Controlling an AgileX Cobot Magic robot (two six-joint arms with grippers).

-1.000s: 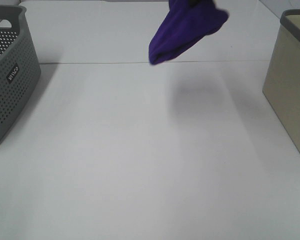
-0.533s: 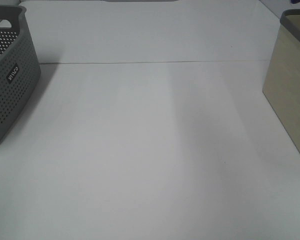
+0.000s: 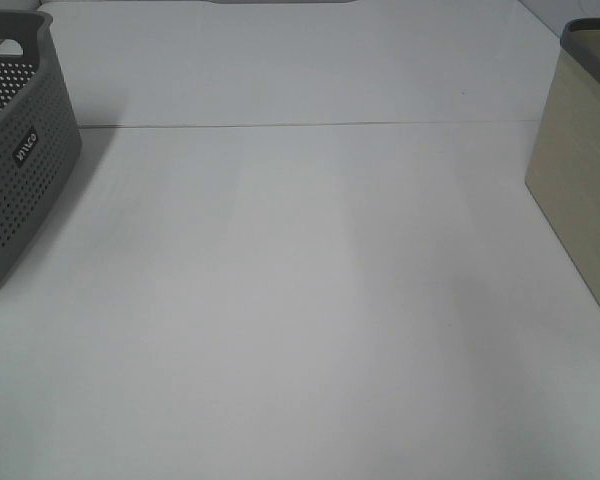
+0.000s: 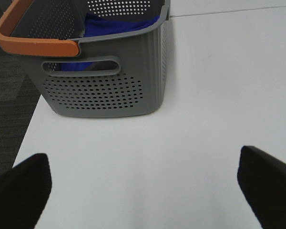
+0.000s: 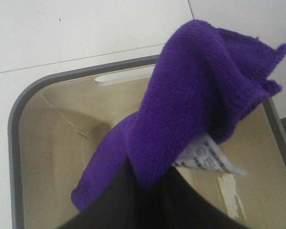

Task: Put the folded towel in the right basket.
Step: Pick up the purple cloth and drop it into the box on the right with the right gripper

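Note:
In the right wrist view my right gripper (image 5: 150, 188) is shut on the purple folded towel (image 5: 190, 109), which hangs over the open mouth of the beige right basket (image 5: 47, 143). A white care label (image 5: 207, 160) sticks out of the towel. The exterior high view shows only the beige basket's side (image 3: 580, 190) at the right edge; the towel and both arms are out of that view. In the left wrist view my left gripper (image 4: 143, 183) is open and empty above the white table, in front of the grey perforated basket (image 4: 105, 90).
The grey basket with an orange handle (image 4: 33, 45) holds blue cloth (image 4: 117, 26) and stands at the table's left edge (image 3: 20, 150). White table (image 3: 300, 300) lies between the two baskets. Dark floor shows beyond the table's left side.
One second ago the purple towel hung at the top centre of the exterior high view; it then left that view. Between half a second ago and now the last purple-blue sliver at that view's top right corner went out of view.

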